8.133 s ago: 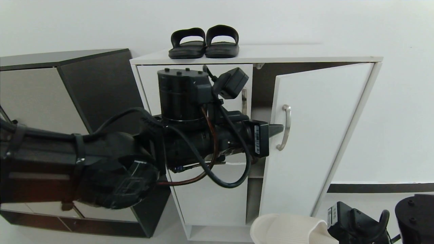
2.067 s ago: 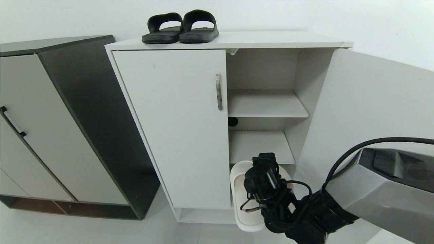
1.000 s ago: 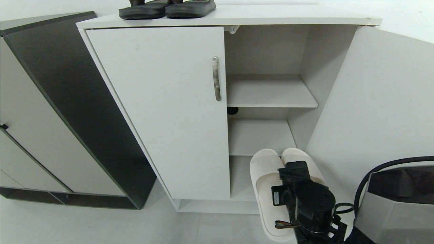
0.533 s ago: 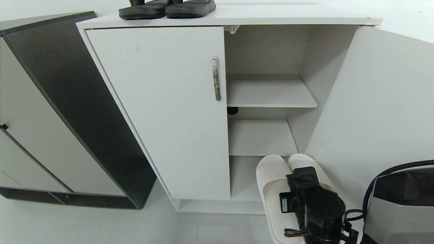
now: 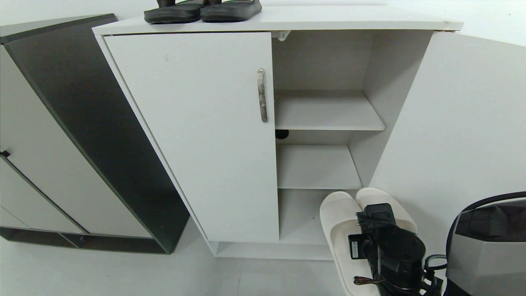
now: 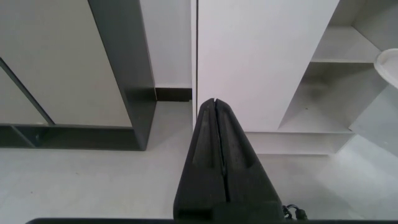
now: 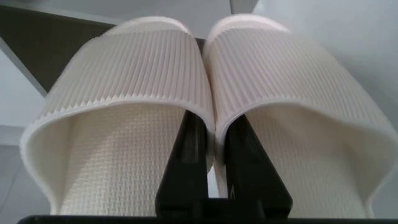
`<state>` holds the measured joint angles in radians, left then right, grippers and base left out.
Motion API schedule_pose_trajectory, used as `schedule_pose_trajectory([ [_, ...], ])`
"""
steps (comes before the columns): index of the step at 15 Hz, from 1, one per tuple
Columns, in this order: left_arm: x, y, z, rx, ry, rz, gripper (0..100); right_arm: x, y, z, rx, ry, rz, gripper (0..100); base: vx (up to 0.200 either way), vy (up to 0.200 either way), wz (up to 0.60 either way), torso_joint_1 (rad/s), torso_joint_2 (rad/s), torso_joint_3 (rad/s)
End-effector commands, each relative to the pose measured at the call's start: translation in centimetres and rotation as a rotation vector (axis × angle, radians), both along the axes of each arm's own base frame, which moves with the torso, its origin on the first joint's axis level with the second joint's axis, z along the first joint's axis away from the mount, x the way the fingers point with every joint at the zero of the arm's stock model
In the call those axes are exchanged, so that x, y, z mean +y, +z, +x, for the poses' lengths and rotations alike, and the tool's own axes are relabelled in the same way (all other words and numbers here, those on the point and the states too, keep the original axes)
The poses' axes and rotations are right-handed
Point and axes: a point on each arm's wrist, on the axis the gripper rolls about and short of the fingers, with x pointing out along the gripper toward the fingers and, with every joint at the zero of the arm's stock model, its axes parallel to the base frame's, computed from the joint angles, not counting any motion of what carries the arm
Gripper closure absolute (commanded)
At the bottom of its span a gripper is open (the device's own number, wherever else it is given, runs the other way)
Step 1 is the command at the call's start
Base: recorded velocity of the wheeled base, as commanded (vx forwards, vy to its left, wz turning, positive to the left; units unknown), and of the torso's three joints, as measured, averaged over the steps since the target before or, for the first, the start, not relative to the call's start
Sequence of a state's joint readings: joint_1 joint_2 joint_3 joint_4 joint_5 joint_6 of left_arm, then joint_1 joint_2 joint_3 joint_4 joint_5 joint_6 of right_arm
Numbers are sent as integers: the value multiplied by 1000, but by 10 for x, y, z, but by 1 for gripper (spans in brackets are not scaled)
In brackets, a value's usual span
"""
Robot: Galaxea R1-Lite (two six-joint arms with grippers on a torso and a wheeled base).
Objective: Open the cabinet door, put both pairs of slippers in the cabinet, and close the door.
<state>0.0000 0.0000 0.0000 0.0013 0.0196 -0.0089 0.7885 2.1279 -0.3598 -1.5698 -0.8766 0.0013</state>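
My right claw [image 7: 214, 134] pinched white slippers [image 5: 339, 213] by inner walls only; one could slip, or snag bottom shelf [image 5: 298, 213] front edge.

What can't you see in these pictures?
- Black slippers: tops cut off by the head view's upper edge.
- White slippers: heels hidden by the right gripper and its arm, head view.
- Shut door: hides whatever is behind it, head view.
- Bottom shelf: partly hidden by the white slippers.
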Motion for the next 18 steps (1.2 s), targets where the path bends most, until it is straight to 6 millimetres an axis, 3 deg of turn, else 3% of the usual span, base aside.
schedule_pose_trajectory([
  [1, 0, 0, 0, 0, 0, 0, 100, 0, 0, 0, 0, 1, 1, 100, 0, 0, 0, 0, 0, 0],
  [6, 0, 0, 0, 2, 0, 0, 100, 0, 1, 0, -2, 2, 3, 100, 0, 0, 0, 0, 0, 0],
  [9, 0, 0, 0, 2, 2, 0, 100, 11, 7, 8, -35, 41, 37, 100, 0, 0, 0, 0, 0, 0],
  [10, 0, 0, 0, 2, 2, 0, 100, 21, 13, 17, -68, 88, 79, 100, 0, 0, 0, 0, 0, 0],
  [13, 0, 0, 0, 0, 0, 1, 100, 47, 7, 42, -61, 92, 77, 100, 0, 0, 0, 0, 0, 0],
  [16, 0, 0, 0, 0, 0, 3, 100, 59, -3, 69, -50, 63, 93, 100, 0, 0, 0, 0, 0, 0],
  [18, 0, 0, 0, 2, 0, 4, 100, 63, -8, 74, -42, 59, 94, 100, 0, 0, 0, 0, 0, 0],
])
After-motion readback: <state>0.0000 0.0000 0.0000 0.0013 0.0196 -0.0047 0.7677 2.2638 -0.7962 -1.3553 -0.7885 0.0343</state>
